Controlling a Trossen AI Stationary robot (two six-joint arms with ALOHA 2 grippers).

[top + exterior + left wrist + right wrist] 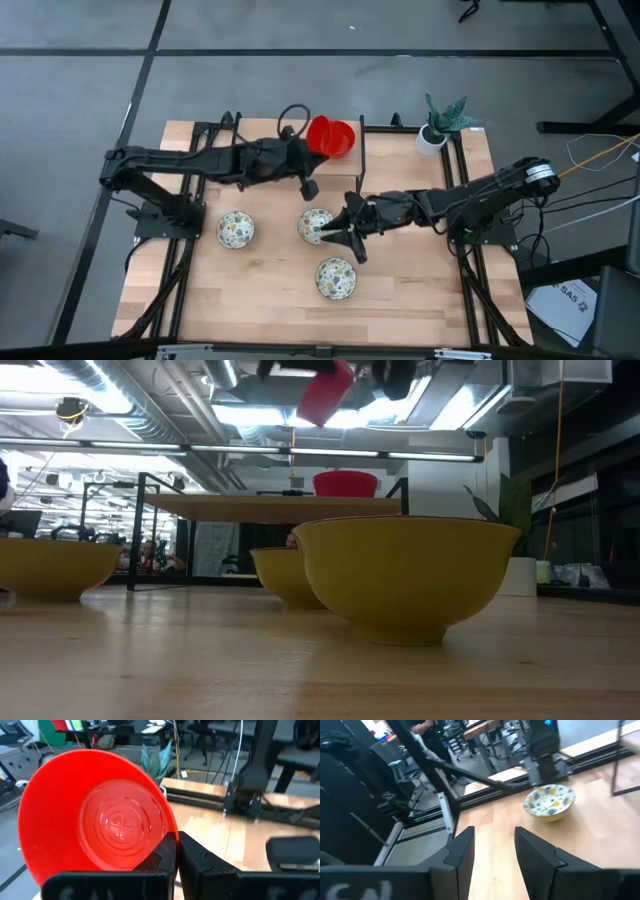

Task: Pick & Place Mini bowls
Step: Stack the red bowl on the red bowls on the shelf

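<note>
Left gripper [311,172] clamped on the rim of a red bowl [331,136], held tilted in the air above the table's [420,290] far edge, over another red bowl [346,483] on a raised shelf [280,506]. On the wood below, three floral bowls: one left [236,229], one centre [316,226], one nearer the front [336,278]. Right gripper [334,233], fingers apart and empty, hangs just beside the centre bowl; small potted plant [438,125] at far right corner, well apart.

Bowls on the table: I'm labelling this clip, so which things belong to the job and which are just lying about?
Job:
red bowl, held in the shut left gripper
three floral bowls

Lying about:
plant pot
</note>
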